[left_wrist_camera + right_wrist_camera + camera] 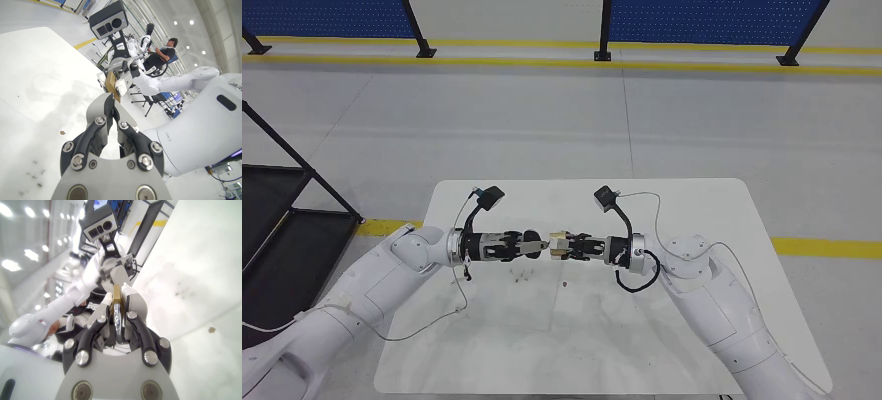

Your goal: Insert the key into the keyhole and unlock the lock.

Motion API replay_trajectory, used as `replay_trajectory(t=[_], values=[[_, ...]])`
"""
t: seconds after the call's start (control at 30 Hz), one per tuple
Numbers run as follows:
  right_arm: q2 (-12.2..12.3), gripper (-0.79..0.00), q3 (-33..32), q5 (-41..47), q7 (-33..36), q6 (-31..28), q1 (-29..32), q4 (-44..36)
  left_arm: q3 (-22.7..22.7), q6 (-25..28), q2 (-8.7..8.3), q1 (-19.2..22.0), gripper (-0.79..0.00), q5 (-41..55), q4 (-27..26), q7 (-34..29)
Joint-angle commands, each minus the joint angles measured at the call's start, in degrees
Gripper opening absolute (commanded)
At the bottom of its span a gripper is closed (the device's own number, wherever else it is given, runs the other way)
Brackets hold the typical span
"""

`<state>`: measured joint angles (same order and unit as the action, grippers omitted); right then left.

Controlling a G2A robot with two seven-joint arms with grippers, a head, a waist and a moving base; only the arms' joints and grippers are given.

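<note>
The left gripper point(112, 102) is holding its fingers pressed nearly together on something thin. Judging by the task, that is the key, but the pads are hiding it. The right gripper point(117, 292) is clamping the brass lock point(110, 83) between its white pads, with the shiny shackle point(117, 317) pointing back toward that arm's wrist.

Both grippers are meeting tip to tip above the middle of the table point(692, 220), neither resting on it. The lock is lying straight ahead of the left fingertips. Its bottom end is facing them and is touching them or sitting just beside them; which of the two cannot be told.

The lock's long axis is running in line with both grippers, side to side across the table, so the key's path is lying along that same line. Whether the blade is already entering the keyhole is not showing.

The coming move is probably depending on keeping the two wrists coaxial. The left arm would be pushing and then rolling, while the right is bracing the lock against the twist.
</note>
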<state>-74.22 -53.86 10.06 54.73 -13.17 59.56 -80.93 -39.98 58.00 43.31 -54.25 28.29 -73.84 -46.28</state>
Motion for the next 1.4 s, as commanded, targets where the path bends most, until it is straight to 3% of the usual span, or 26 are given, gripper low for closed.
replay_trajectory(t=[0.0,0.43,1.37], values=[[0.0,-0.785,0.0,0.0,0.0,0.0,0.0,0.0,-0.51,0.0,0.13,-0.15,-0.785,-0.55,-0.08,0.0],[0.0,-0.785,0.0,0.0,0.0,0.0,0.0,0.0,-4.41,0.0,1.36,-1.72,-0.785,-7.1,-0.32,1.52],[0.0,-0.785,0.0,0.0,0.0,0.0,0.0,0.0,-15.1,0.0,2.53,-9.93,-0.785,-33.62,-7.48,17.5]])
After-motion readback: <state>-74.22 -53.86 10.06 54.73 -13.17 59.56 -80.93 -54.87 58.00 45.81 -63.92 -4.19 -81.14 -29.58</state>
